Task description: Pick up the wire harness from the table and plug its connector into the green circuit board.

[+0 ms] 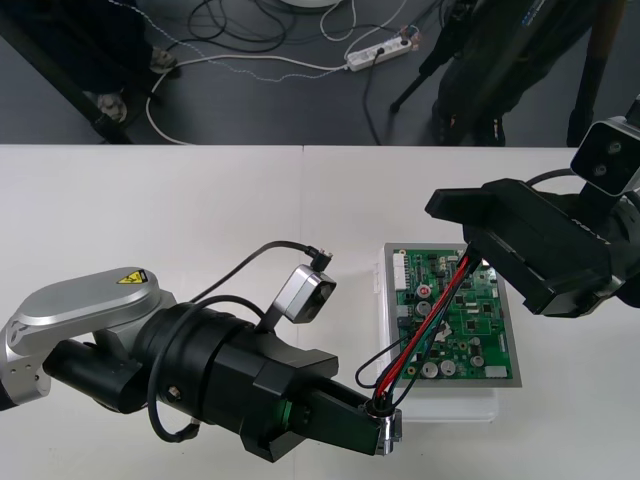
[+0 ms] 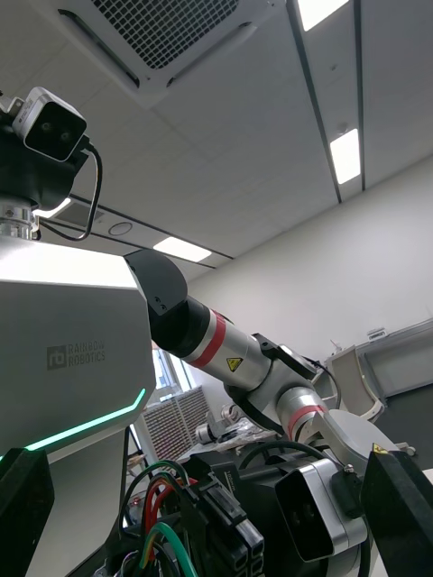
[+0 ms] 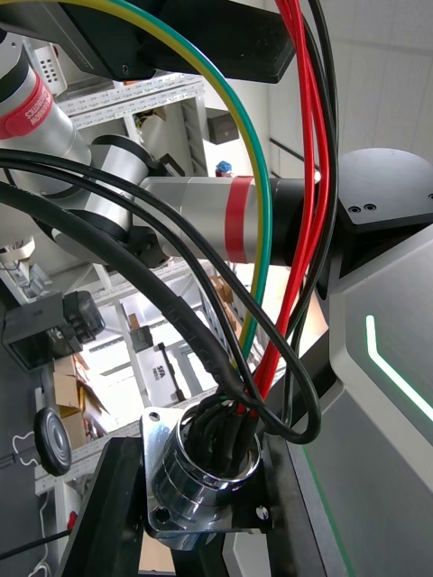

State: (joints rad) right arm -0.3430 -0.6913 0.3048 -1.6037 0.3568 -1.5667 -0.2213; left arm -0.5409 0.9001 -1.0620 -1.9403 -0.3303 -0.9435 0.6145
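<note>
1. Left gripper (image 1: 388, 427), at the table's near edge: fingers pinched on round metal socket (image 3: 203, 473) of wire harness (image 1: 428, 322).
2. Wires crossed green circuit board (image 1: 485, 340).
3. Right gripper (image 1: 462, 238), over the board's far end: fingers (image 2: 399, 514) spread, black plug (image 2: 221, 532) between them.

Left arm (image 1: 85, 315): silver shell, yellow warning sticker (image 1: 130, 277), black cylindrical wrist with a looped black cable (image 1: 245, 265) and silver camera (image 1: 305, 292). Left gripper (image 1: 386, 428): black, green-lit. Right arm (image 1: 545, 250): black angular housing, grey camera (image 1: 607, 160).
</note>
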